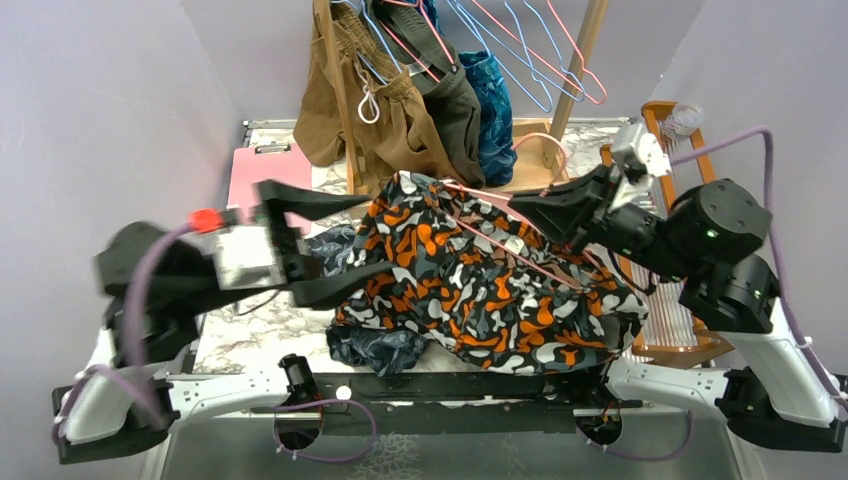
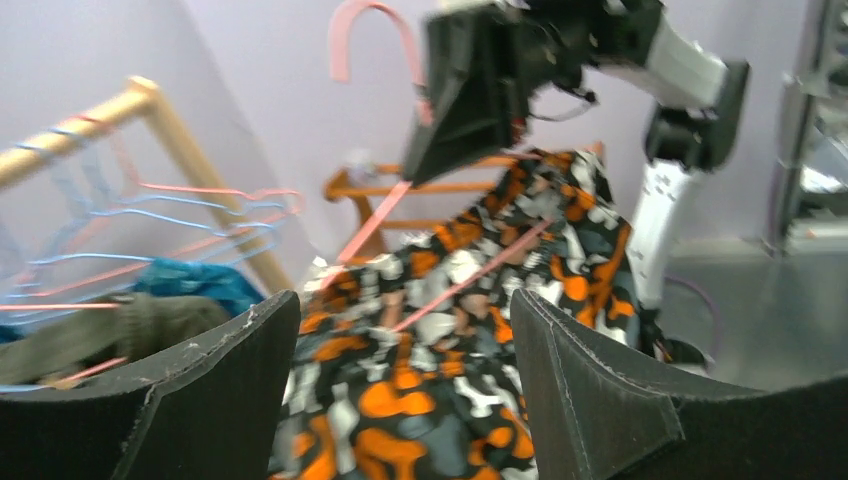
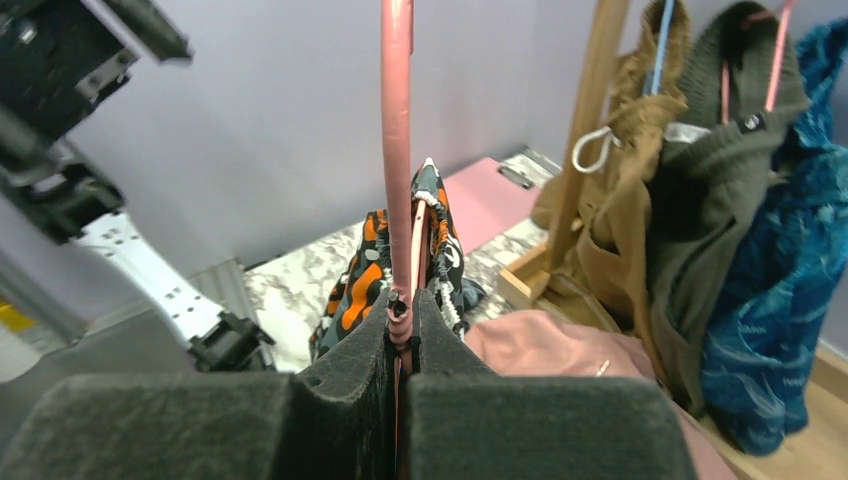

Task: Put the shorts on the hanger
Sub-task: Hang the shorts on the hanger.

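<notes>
Well above the marbled table [image 1: 250, 340], the shorts [image 1: 480, 290] are seen hanging in the air from the hanger, one edge spilling toward the arm bases. The fabric is judged light, limp and prone to slipping off thin wire, so a hem or waistband edge is best pinched, not the bunched middle.

Just beside the shorts' left side, the left gripper [image 1: 370, 235] is held with its fingers wide apart and nothing between them. From its own wrist camera the print is seen directly ahead.

Further in, the hanger [image 1: 490, 243] is held up in the air with the shorts on it and is clamped at its neck by the right gripper [image 1: 520, 208], whose fingers are pressed tight on the pink wire in the right wrist view. The wire is judged stiff yet springy, and likely to swing if tugged. Just how the cloth is caught on the hanger cannot be told.

Behind, a wooden rack [image 1: 585, 50] is hung with brown, olive and blue garments and light-blue hangers [image 1: 520, 60].
</notes>
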